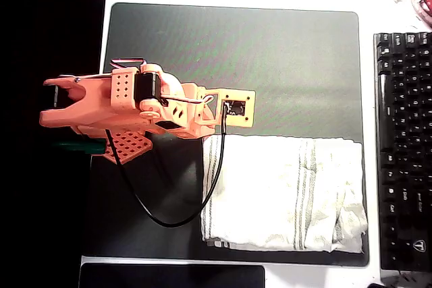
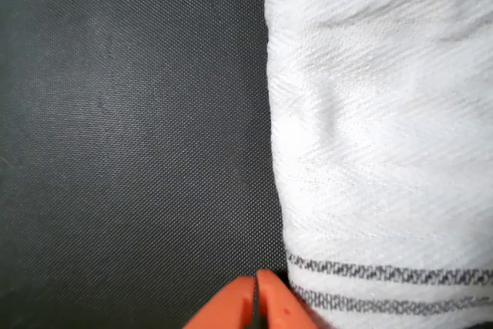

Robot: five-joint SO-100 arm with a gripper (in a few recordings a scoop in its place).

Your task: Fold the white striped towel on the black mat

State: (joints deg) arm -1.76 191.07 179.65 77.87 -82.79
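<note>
Overhead view held one wrinkled off-white striped towel (image 1: 283, 193) (folded) at five o'clock on one dark rectangular mat (image 1: 236, 52); orange gripper (image 2: 256, 303) jaws pressed closed, empty.

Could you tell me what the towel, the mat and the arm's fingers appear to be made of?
The white striped towel looks like woven cotton: a matte twill weave with soft wrinkles. The black mat seems fabric-topped, with a fine, non-glossy mesh texture; its backing is hidden. The fingers look like matte orange plastic, probably 3D-printed, though layer lines are not clear.
</note>
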